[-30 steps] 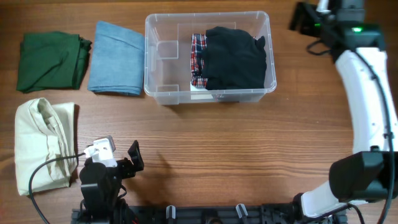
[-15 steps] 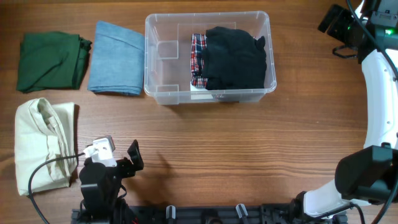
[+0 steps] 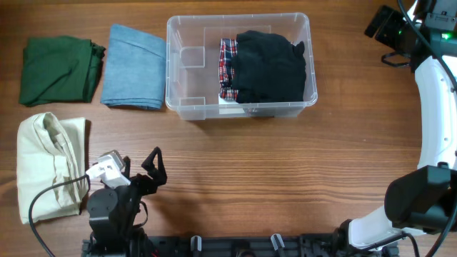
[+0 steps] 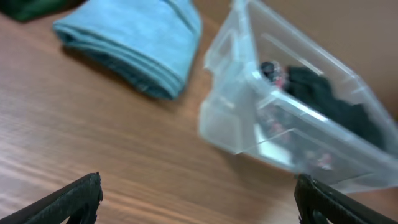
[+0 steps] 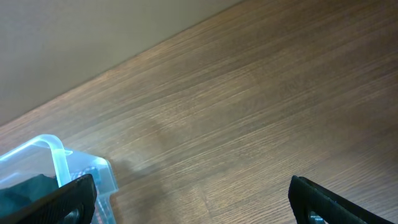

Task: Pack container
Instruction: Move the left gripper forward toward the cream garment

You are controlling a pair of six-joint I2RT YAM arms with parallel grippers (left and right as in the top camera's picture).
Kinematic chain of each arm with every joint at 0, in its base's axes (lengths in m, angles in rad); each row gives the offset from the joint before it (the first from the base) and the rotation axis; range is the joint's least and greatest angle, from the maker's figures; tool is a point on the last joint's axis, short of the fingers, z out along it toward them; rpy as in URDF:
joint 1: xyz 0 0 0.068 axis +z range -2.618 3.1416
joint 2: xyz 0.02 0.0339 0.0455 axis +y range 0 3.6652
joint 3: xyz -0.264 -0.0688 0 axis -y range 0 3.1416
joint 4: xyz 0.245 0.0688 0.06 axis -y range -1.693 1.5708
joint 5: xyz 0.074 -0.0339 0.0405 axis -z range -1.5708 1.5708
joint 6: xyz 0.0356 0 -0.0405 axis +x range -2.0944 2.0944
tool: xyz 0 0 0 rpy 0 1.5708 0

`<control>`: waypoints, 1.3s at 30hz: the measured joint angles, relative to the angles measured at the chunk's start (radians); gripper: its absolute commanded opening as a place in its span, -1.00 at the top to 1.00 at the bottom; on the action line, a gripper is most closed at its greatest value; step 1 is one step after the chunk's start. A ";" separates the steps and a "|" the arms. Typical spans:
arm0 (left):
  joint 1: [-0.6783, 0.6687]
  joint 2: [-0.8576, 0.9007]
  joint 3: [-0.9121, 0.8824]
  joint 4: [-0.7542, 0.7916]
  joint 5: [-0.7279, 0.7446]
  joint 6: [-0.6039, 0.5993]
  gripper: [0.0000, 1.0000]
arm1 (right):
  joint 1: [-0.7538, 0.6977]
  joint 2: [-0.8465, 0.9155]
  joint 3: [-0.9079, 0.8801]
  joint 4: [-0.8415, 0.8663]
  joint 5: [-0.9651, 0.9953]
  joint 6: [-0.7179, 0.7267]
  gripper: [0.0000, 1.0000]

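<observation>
From overhead I get the whole wooden table point(image 3: 271, 171), which neither wrist camera gives me. At the far left lies a dark green garment point(image 3: 57, 70), soft and creased. Nearer me is a cream garment point(image 3: 46, 168), folded long, with a rumpled edge. Next comes a blue garment point(image 3: 133, 66), a flat, neat rectangle just beside the container's left wall.

The left gripper point(image 3: 151, 170) sits low at the near edge, just right of the cream garment. In its own view the left gripper point(image 4: 199, 205) has its fingers spread wide apart with nothing between them. That blurred view shows me what overhead cannot: the blue garment point(image 4: 134, 46) from the side, its folds stacked in layers, and the container point(image 4: 236, 124) standing up as a see-through wall. The container lies ahead of this gripper and to its right, well apart.

The container point(image 3: 187, 71) is clear plastic, rectangular, with rounded corners and a thick rim, at the far centre of the table. Its left part is bare. On the right, a bunched black garment point(image 3: 270, 66) lies over a plaid garment point(image 3: 228, 68), which shows as a strip. A white label point(image 3: 230, 109) sits at the near wall.

The right gripper point(image 3: 382, 25) hangs at the far right corner. Its wrist view shows the right gripper point(image 5: 193, 202) with fingers wide apart and empty over bare wood grain. Only one rounded corner of the container point(image 5: 56, 162) is in view, to its left and well apart.
</observation>
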 measured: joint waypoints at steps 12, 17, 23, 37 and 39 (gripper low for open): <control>0.000 0.029 0.022 0.027 0.199 -0.101 -0.99 | 0.000 0.000 0.000 0.000 0.000 0.003 -1.00; 0.000 0.243 0.158 0.011 0.208 -0.112 -1.00 | 0.000 0.000 0.000 -0.001 0.000 0.003 -1.00; 0.000 0.699 0.449 -0.167 0.212 -0.015 -0.99 | 0.000 0.000 0.000 -0.001 0.000 0.003 -0.99; 0.001 1.374 1.088 -0.652 -0.022 0.257 -1.00 | 0.000 0.000 -0.002 -0.001 -0.003 0.003 -0.99; 0.001 1.376 1.091 -0.682 -0.125 0.233 -0.99 | 0.000 0.000 -0.002 -0.001 -0.003 0.003 -1.00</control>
